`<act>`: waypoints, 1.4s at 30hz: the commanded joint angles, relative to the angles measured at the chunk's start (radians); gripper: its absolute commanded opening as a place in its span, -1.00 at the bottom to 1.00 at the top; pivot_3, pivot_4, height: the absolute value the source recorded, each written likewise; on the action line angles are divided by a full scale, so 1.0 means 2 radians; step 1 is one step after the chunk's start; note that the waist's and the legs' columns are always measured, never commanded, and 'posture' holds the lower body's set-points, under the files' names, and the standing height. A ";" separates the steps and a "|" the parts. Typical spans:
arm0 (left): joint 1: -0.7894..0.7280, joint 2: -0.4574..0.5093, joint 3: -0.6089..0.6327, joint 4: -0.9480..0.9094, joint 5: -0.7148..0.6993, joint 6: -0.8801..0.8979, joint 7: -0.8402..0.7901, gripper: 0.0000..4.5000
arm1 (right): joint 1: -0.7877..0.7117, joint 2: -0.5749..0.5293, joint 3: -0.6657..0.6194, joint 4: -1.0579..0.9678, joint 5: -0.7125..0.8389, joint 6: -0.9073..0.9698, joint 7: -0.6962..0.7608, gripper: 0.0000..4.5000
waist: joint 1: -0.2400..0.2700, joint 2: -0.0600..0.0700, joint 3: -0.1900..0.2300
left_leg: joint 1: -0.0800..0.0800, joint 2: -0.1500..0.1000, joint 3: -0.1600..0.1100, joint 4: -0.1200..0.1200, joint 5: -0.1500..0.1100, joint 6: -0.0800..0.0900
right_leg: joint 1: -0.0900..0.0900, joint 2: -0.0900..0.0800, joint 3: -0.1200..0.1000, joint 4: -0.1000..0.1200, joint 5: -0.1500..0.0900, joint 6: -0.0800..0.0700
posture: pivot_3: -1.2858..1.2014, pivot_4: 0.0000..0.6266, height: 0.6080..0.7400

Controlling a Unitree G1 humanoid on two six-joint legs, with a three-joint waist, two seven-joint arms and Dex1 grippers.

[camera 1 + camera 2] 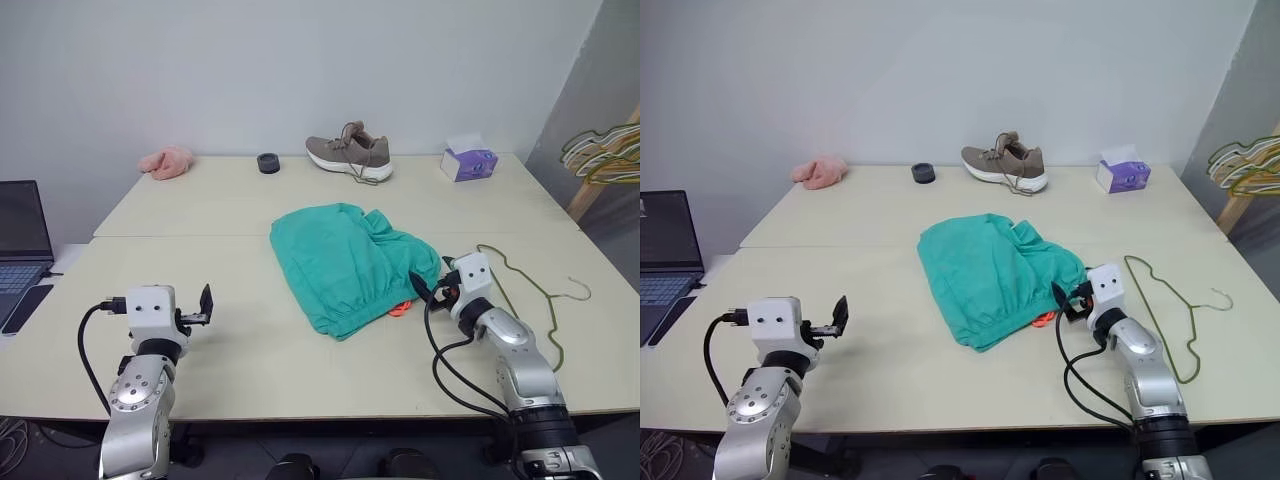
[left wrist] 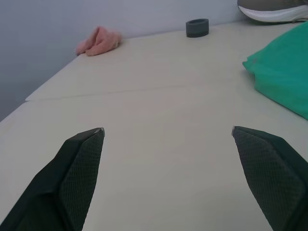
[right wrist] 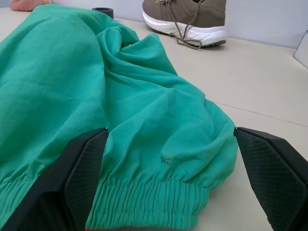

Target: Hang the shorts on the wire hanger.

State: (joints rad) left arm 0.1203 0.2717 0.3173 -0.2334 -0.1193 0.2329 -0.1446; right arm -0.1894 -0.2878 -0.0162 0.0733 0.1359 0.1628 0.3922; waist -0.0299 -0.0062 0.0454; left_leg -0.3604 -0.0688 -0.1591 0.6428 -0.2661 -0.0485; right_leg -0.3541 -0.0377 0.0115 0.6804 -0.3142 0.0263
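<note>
**Shorts flat on the counter, both end effectors wide and empty**

The teal-green soft fabric shorts (image 1: 350, 265) lie crumpled near the middle of the pale beige counter (image 1: 200, 215), gathered elastic waistband toward the robot, a small orange tag peeking out at the near edge. The thin olive-green wire hanger (image 1: 535, 290) lies flat just to their right, apart from the fabric. The right end effector (image 1: 428, 290) sits at the waistband's right edge, its 2 black fingers spread wide (nothing gripped). The left end effector (image 1: 205, 305) hovers over bare counter well left of the shorts, equally wide. Along the far edge: a pink fluffy cloth (image 1: 167, 162), a taupe lace-up sneaker (image 1: 348, 153).
</note>
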 commanded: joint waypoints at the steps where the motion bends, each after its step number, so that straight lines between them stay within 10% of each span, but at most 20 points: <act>1: -0.005 0.005 0.007 -0.011 -0.005 -0.017 -0.003 1.00 | -0.006 0.002 -0.001 -0.016 0.001 -0.013 0.002 0.98 | 0.000 0.000 0.000 | 0.000 0.000 0.000 0.000 0.000 0.000 | 0.000 0.000 0.000 0.000 0.000 0.000 | 0.00 -1.00 1.00; 29: 0.027 0.014 0.030 -0.034 -0.048 -0.047 -0.042 1.00 | 0.002 -0.010 0.036 -0.064 0.047 0.004 0.099 0.98 | 0.000 0.000 0.000 | 0.000 0.001 0.001 0.000 0.000 0.000 | 0.000 0.000 0.000 0.000 0.000 0.000 | -0.01 -1.00 1.00; 42: 0.061 0.169 -0.006 -0.023 -0.122 0.005 -0.278 1.00 | -0.041 -0.145 0.197 -0.134 0.006 0.020 0.317 0.98 | -0.007 0.001 0.001 | 0.001 0.003 0.003 0.000 -0.001 0.001 | 0.000 0.002 0.000 0.000 0.000 -0.001 | -0.07 -1.00 1.00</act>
State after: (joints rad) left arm 0.2511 0.5817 0.3070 -0.2662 -0.3485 0.2475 -0.6500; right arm -0.2360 -0.5805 0.3539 -0.1891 0.1671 0.2274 0.9923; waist -0.0438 -0.0050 0.0484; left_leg -0.3589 -0.0622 -0.1538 0.6429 -0.2677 -0.0474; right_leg -0.3544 -0.0342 0.0120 0.6799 -0.3141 0.0252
